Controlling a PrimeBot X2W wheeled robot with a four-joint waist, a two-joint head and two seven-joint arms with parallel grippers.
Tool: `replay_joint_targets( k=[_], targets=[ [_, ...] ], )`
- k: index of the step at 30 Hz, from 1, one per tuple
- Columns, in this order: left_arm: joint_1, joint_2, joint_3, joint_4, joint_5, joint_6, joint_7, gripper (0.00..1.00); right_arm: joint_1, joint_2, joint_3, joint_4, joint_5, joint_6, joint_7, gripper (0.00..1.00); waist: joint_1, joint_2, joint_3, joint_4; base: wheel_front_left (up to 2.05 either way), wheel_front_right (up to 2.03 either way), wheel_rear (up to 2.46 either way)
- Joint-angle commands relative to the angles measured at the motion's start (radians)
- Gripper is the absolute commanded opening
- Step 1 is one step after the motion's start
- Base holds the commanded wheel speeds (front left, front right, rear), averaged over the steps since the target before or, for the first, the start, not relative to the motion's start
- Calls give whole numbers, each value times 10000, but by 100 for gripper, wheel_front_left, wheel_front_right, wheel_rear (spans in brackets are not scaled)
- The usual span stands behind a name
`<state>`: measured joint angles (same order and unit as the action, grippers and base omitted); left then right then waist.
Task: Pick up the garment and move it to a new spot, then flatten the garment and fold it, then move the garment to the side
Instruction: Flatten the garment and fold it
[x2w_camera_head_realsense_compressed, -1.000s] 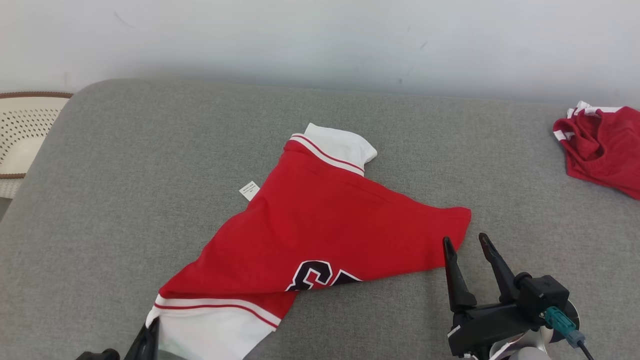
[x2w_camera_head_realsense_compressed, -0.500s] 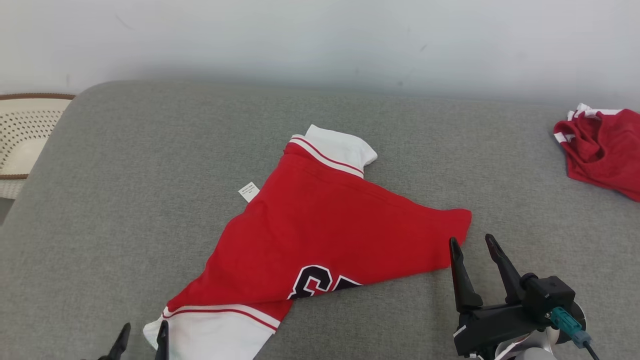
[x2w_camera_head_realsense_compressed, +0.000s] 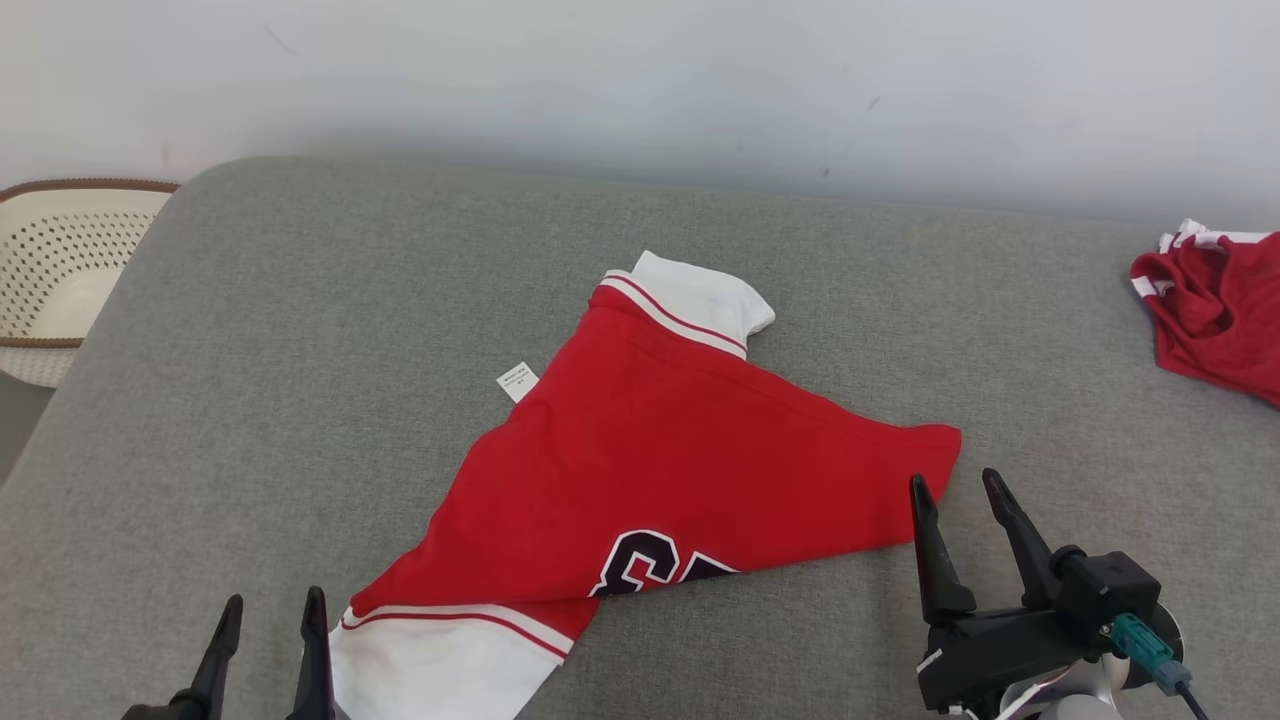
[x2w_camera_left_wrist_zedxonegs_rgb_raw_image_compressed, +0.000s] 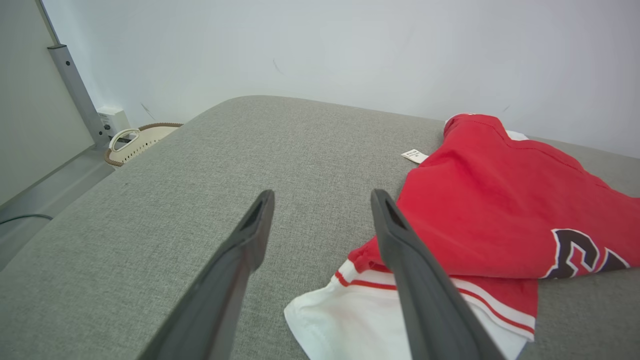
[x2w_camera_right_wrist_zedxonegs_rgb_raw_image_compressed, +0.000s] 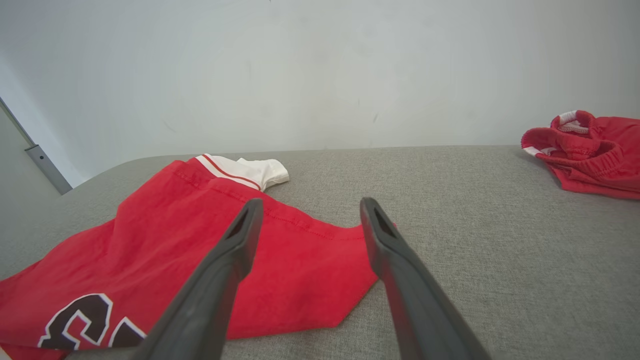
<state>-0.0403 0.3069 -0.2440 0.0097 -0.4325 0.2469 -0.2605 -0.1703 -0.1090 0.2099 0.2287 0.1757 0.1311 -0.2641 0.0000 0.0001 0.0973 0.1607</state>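
Garment (x2w_camera_head_realsense_compressed: 650, 450), a red jersey with white sleeves and dark lettering, lies doubled over in a rough triangle on the grey padded worktop (x2w_camera_head_realsense_compressed: 300, 330), ahead of and between the two claws. Its near white sleeve (x2w_camera_head_realsense_compressed: 440, 665) sits just beside the inner finger of the left claw (x2w_camera_head_realsense_compressed: 276, 597). Its red corner (x2w_camera_head_realsense_compressed: 925, 450) lies just beyond the tips of the right claw (x2w_camera_head_realsense_compressed: 953, 478). Both claws are released, fingers spread and empty.

The step in hand looks like flattening. To do it well, each claw should drop low and pinch only the top layer at its nearest edge, the left on the sleeve cuff and the right on the red corner. Both should then draw outward together so the cloth spreads without bunching.

A small label (x2w_camera_head_realsense_compressed: 517, 381) pokes out on the side towards the left claw. Well off past the right claw lies a second red bundle (x2w_camera_head_realsense_compressed: 1215, 310), and beyond the left claw a perforated basket (x2w_camera_head_realsense_compressed: 60, 260).
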Motion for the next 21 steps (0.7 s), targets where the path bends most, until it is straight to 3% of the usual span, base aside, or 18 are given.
replay_joint_targets(
  k=[1,21],
  targets=[
    [229,-70,147,-38,183,-68,-49,100,72,-76,-28,24,47,-7,-14,100,0,-1,-6,-47,0,0,0],
    [341,-1471,1675,-58,1399,-1118,-53,100,107,-227,-410,289,96,-7,-14,100,0,-1,-67,-351,0,0,0]
  ],
)
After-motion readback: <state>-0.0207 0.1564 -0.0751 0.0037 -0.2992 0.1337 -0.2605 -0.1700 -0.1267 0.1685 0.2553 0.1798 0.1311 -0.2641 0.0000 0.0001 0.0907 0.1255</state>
